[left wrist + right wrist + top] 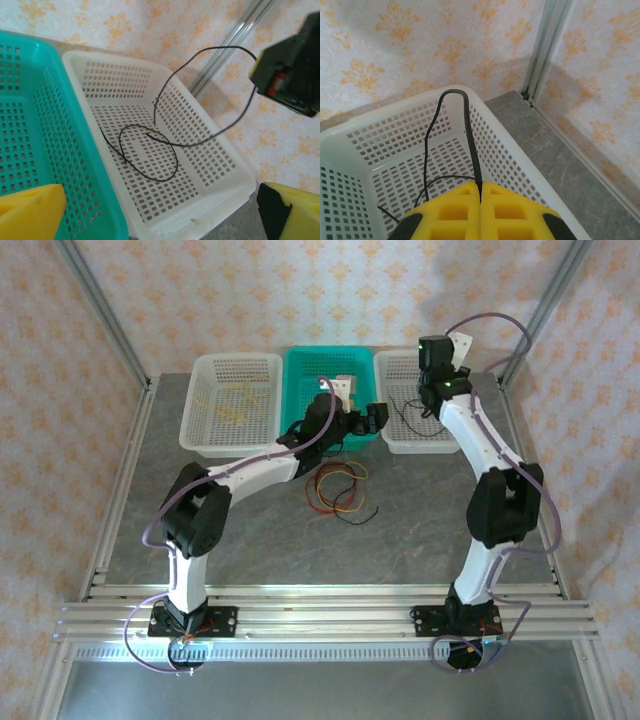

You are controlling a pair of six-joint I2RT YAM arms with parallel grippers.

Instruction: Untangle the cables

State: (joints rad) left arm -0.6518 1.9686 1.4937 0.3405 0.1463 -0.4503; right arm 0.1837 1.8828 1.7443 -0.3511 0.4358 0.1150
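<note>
Far edge of table (250, 540), three baskets in a row.

- Left white basket (190, 432): yellow cable (236, 406) lying loose on its floor.
- Teal basket (298, 362), middle: left arm (250, 472) reaches over its near rim and hides much of the inside.
- Right white basket (400, 446): black cable (150, 176), one loop on the floor, the rest rising to the right gripper (480, 192), pads pressed together on the strand.
- Left gripper (372, 420): jaws spread wide, holding nothing, at the teal basket's right near corner.
- Table, just in front of the teal basket: tangle (338, 488) of red, yellow and black cables, beside the left arm, apart from both grippers.
</note>
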